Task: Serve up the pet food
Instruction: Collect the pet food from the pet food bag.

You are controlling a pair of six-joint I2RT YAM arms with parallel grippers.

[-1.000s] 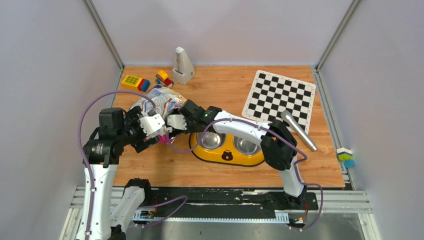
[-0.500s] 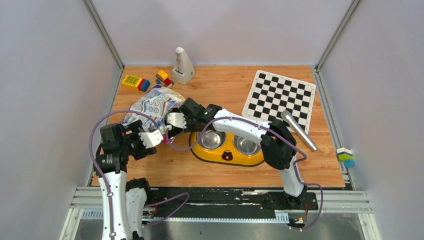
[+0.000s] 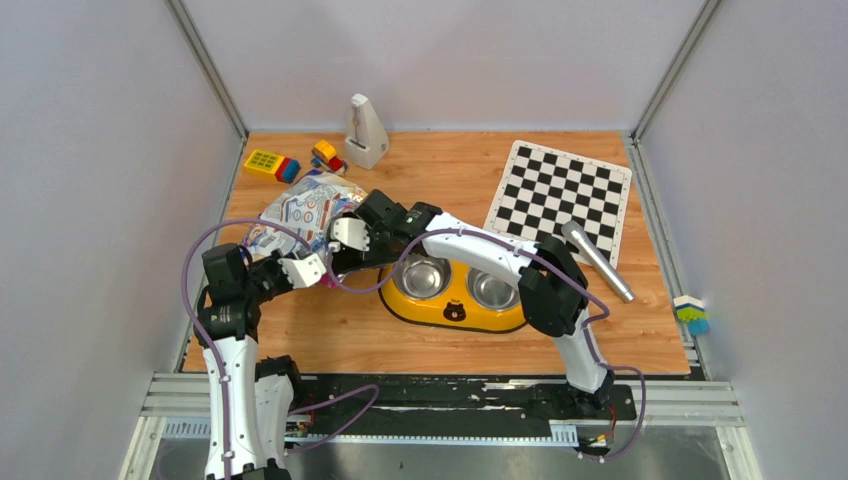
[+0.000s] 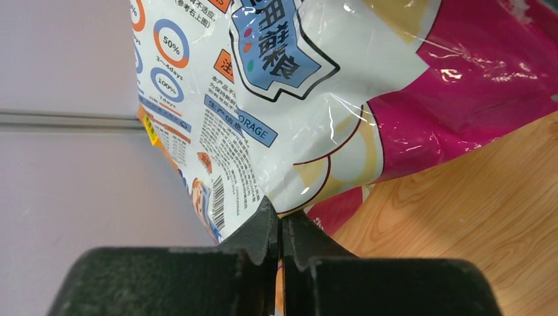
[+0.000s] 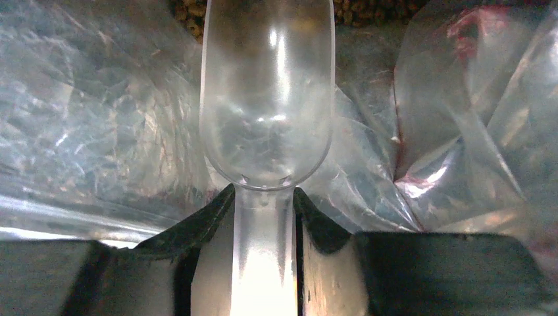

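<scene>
The glossy pet food bag [image 3: 303, 212] lies on its side at the table's left, its open mouth toward the feeder. My left gripper [image 3: 316, 270] is shut on the bag's near edge; in the left wrist view the jaws [image 4: 281, 217] pinch the printed foil [image 4: 316, 99]. My right gripper [image 3: 347, 238] reaches into the bag's mouth, shut on the handle of the clear scoop [image 5: 266, 99]. The scoop's cup looks empty. Dark brown kibble, the pet food [image 5: 368, 9], shows just beyond the scoop's tip. The yellow feeder [image 3: 452, 305] holds two steel bowls that look empty.
A checkerboard mat [image 3: 560, 188] lies at the back right with a silver cylinder [image 3: 597, 260] across its near corner. A white metronome-shaped object [image 3: 365, 132], toy blocks [image 3: 270, 163] and a small toy car [image 3: 327, 155] sit along the back left. Walls close in on both sides.
My left arm drew back and down, and its gripper went from wide open to shut on the bag's near edge. My right gripper pushed slightly deeper into the bag.
</scene>
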